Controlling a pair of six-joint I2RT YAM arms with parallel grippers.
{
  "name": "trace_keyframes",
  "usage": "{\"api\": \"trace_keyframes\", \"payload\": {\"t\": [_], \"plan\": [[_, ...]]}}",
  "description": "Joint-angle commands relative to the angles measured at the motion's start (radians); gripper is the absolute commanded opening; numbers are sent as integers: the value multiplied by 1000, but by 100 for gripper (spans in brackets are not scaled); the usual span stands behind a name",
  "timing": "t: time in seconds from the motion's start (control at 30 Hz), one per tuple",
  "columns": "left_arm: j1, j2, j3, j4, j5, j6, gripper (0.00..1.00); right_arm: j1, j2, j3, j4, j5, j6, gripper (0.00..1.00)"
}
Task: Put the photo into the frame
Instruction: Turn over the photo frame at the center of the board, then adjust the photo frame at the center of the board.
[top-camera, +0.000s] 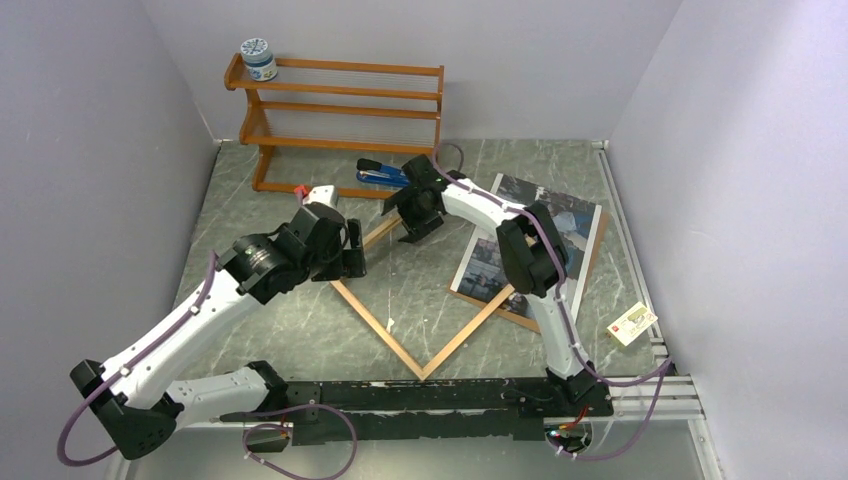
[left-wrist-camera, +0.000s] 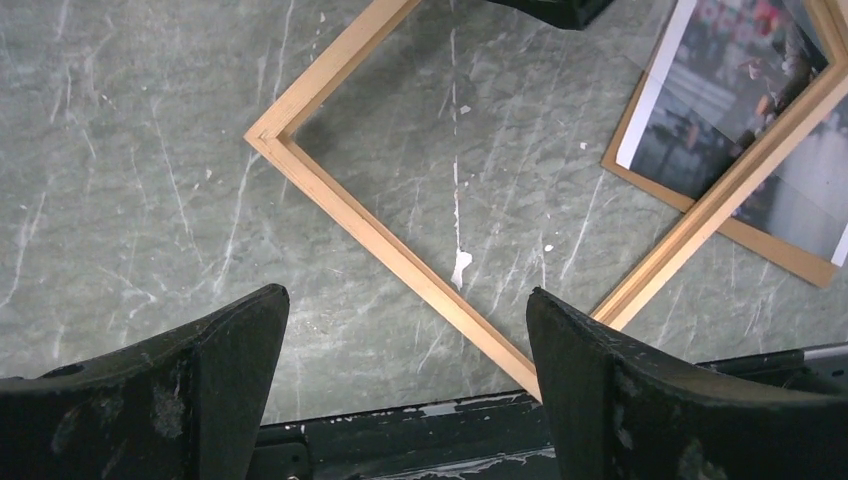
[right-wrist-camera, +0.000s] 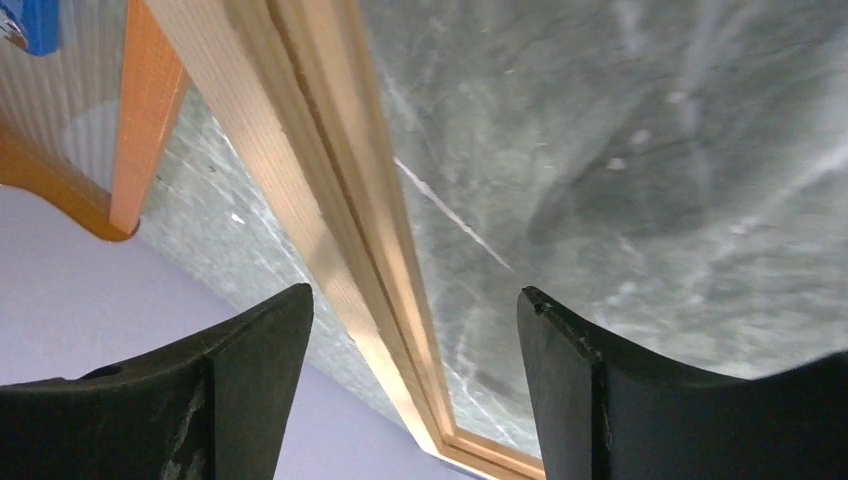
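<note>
- frame (top-camera: 375, 326) lies flat and diamond-wise mid-bench (top-camera: 300, 345). its right rail crosses over the near corner of the photo (top-camera: 575, 225), which rests on a brown board (top-camera: 517, 318) to the right.
- left gripper (left-wrist-camera: 405, 300) hangs over the frame's left corner, jaws spread wide, holding nothing.
- right gripper (right-wrist-camera: 415, 295) sits low at the far rail, jaws parted with the moulding running between them. i cannot tell whether either one touches the wood.
- i judge the photo light, thin and floppy, its gloss slick in the jaws and easy to crease or smudge. flat on the board it offers no edge to pinch, so i'd slide it until a white border overhangs and take it there.
- the frame looks light but stiff, with thin moulding that could twist at the corners. i can't make out a pane, but if one is fitted it is fragile. a rail close to a corner is the place to grip.
- i reckon the frame must come off the photo's corner first.
</note>
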Motion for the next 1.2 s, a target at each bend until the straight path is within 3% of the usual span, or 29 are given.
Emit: {"api": "trace_keyframes", "payload": {"t": [0.0,0.2,0.33,0.53,0.67,0.8,0.93,1.17], "plan": [[16,5,-35,37,-48,-92,94,-36,-169,-85,26,40,-55,80],[62,21,-144,70,-47,-192,94,-94,-422,-304,70,139,-273,84],[104,62,-217,139,-8,-221,94,-157,-551,-424,144,222,-553,84],[139,94,-352,281,-19,-228,94,-266,-513,-392,84,311,-1127,84],[185,72,-465,473,81,-198,94,-286,-409,-324,-16,324,-1395,81],[196,76,-525,605,141,-163,94,-282,-360,-341,12,406,-1534,80],[212,140,-518,600,153,-178,94,-288,-314,-345,33,437,-1614,80],[287,214,-527,673,256,-151,90,-303,-269,-339,20,326,-1676,79]]}}
